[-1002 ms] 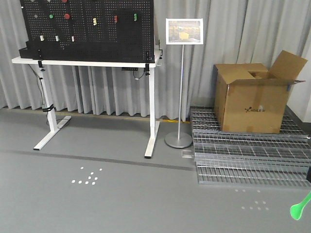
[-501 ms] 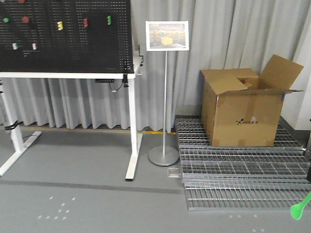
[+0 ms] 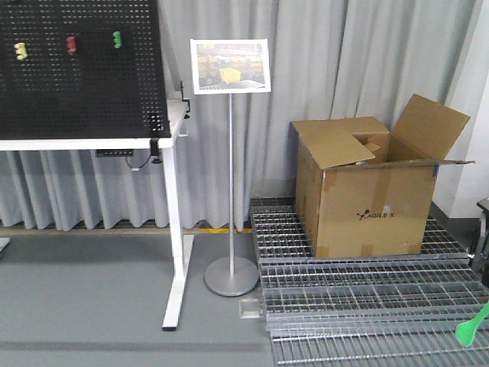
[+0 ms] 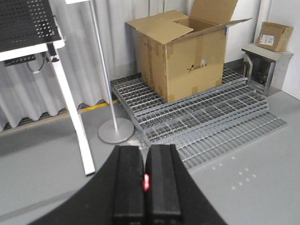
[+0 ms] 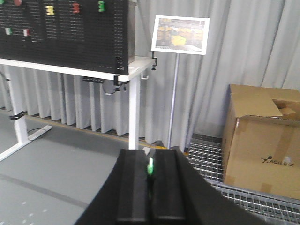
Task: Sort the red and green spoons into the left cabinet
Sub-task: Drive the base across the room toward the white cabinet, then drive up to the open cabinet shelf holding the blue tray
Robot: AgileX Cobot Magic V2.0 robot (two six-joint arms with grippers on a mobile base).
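In the left wrist view my left gripper (image 4: 145, 154) is shut on the red spoon (image 4: 146, 183); only a small red sliver shows between the black fingers. In the right wrist view my right gripper (image 5: 150, 157) is shut on the green spoon (image 5: 150, 166); a thin green strip shows between the fingers. The green spoon's bowl (image 3: 472, 326) pokes into the bottom right corner of the front view. The left cabinet is out of view in every frame.
A white-legged table (image 3: 174, 229) carries a black pegboard (image 3: 76, 69) at the left. A sign stand (image 3: 231, 191) stands mid-frame. An open cardboard box (image 3: 367, 191) sits on stacked metal grates (image 3: 359, 306) at the right. Grey curtains hang behind.
The front view has swung to the right: pegboard table, sign stand and box have all shifted left in frame and look nearer. The green spoon bowl stays in the bottom right corner.
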